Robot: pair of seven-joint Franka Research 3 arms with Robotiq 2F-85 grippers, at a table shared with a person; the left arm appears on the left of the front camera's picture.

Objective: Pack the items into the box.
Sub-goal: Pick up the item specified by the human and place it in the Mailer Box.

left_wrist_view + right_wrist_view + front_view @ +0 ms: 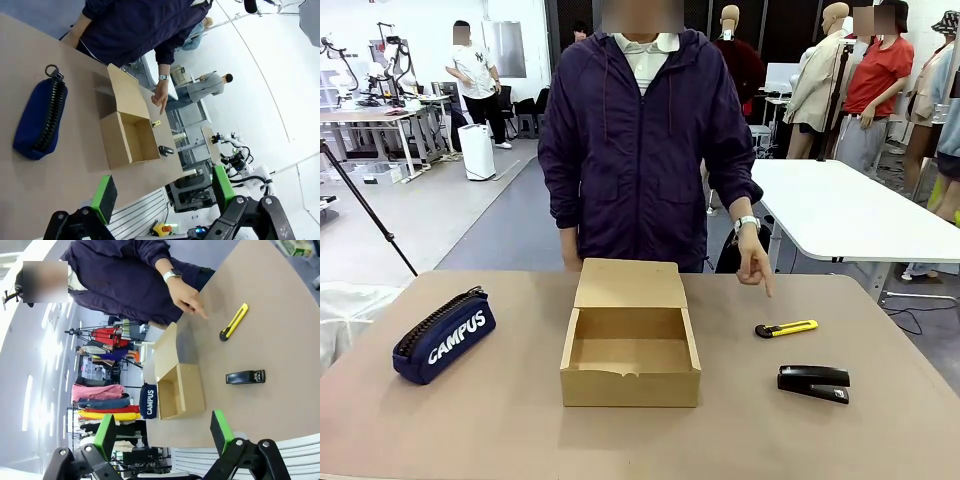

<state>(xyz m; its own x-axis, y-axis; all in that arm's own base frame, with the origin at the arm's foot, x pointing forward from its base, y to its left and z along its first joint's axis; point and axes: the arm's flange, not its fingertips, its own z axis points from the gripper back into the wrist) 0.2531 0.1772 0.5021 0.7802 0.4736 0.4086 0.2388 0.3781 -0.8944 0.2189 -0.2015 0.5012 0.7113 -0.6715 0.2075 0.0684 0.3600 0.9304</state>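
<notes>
The brown cardboard box (630,355) stands open in the middle of the table, its flap lid leaning back toward the person; it is empty. The box (129,138) and the box (181,390) also appear in the wrist views. A yellow-and-black utility knife (786,328) lies right of it, and a black stapler (813,382) lies nearer me. The person's hand (754,260) points down at the knife (234,321). The stapler (245,377) lies flat. My left gripper (162,196) and right gripper (164,432) are open, high above the table, holding nothing.
A navy "CAMPUS" pencil case (445,336) lies left of the box. The person in a dark jacket (645,150) stands at the table's far edge. The brown table (500,430) has bare room in front of the box.
</notes>
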